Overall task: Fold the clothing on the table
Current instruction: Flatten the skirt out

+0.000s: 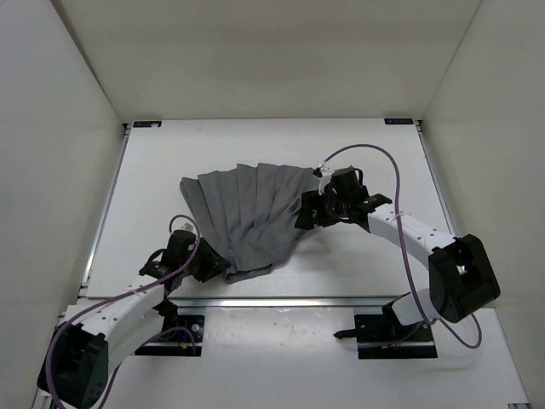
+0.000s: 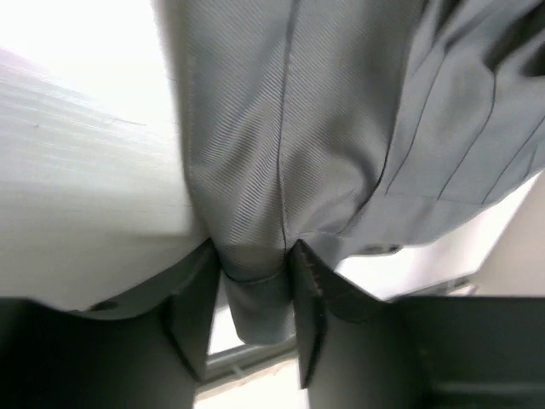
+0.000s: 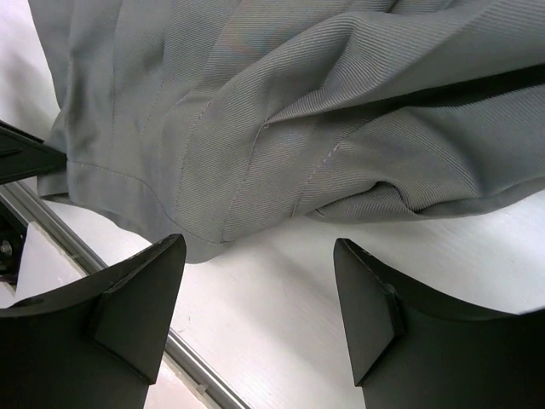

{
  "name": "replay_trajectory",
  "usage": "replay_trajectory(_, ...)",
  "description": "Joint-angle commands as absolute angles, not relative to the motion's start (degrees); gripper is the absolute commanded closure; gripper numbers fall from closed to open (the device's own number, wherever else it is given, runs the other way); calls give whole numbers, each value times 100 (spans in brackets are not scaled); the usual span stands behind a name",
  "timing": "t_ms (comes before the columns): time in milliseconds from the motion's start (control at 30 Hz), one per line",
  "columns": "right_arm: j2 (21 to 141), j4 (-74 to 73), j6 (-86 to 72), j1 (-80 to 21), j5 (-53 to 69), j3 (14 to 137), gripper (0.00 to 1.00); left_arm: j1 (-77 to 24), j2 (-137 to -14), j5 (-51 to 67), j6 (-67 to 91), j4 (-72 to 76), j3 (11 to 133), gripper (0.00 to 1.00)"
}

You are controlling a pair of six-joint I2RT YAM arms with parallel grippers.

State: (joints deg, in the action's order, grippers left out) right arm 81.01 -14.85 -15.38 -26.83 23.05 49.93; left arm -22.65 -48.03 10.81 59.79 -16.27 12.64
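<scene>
A fold of the pleated grey garment (image 1: 251, 213) is pinched by the left claw (image 2: 255, 266), while the right claw (image 3: 258, 247) is held open at its hem on the white bench (image 1: 153, 170).

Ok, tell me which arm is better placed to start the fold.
Left, probably. The left gripper pinches a fold of the clothing; the right gripper stands open short of the hem, holding nothing.

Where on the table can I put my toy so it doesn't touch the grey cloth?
The table is bare along the far edge behind the clothing, along the left edge, and in the far right corner beyond the right gripper. It is crowded near the front left, where the left gripper bites the clothing's corner.
</scene>
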Motion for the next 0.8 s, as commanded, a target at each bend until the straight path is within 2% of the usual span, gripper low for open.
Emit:
replay_trajectory(0, 7761, -1564, -1652, -2645, 2180, 5045, 32, -2329, -4781, 704, 6073, -1626, 1125, 57)
replay_trajectory(33, 7674, -1617, -1618, -2593, 2162, 5054, 32, -2320, -4833, 677, 6073, -1565, 1125, 69)
replay_trajectory(67, 7612, -1652, -1626, -2601, 2145, 5010, 33, -2312, -4843, 659, 6091, -1564, 1160, 75)
replay_trajectory(133, 7480, -1766, -1600, -2549, 2110, 5001, 33, -2285, -4983, 607, 5995, -1635, 1335, 98)
replay_trajectory(433, 6900, -2083, -1336, -2724, 1916, 4439, 33, -2031, -6045, 816, 5273, -1995, 3356, 100)
replay_trajectory(500, 6812, -2066, -1109, -2960, 1907, 4342, 34, -1943, -6353, 1001, 5194, -2039, 3917, 100)
replay_trajectory(633, 6978, -2136, -809, -3409, 1583, 4526, 42, -1942, -6933, 1204, 5273, -1960, 4674, 100)
replay_trajectory(767, 7207, -1723, -747, -3963, 1407, 4667, 40, -1907, -7347, 1265, 5571, -1741, 5062, 100)
